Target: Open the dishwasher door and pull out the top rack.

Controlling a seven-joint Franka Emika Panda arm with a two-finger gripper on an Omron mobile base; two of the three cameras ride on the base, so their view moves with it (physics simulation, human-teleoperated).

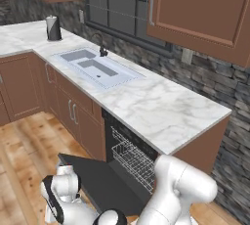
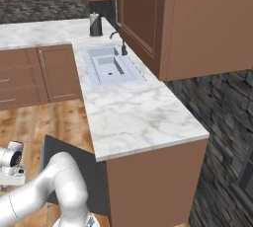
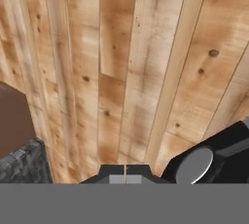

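base views: flank counter (image 1: 161, 106), share sink (image 1: 95, 67) | hand view: floorward, close

I see plank floor (image 3: 146, 72) under me — marble counter (image 1: 161, 106) with a sink (image 1: 95, 67), brown cabinets (image 1: 205, 9), stone wall (image 1: 229, 82), dark window (image 1: 117, 4).

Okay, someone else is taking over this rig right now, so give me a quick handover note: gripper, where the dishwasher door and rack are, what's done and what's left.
Gripper: shut, holding nothing; the hand view looks down at the wooden floor, fingertips together.
Dishwasher door: open, folded down nearly flat under the marble counter, beside the sink.
Top rack: light wire basket, inside the dishwasher cavity, not pulled out.
Done: door opened.
Left: bring the hand up to the rack's front edge, grip it, pull it out over the door.
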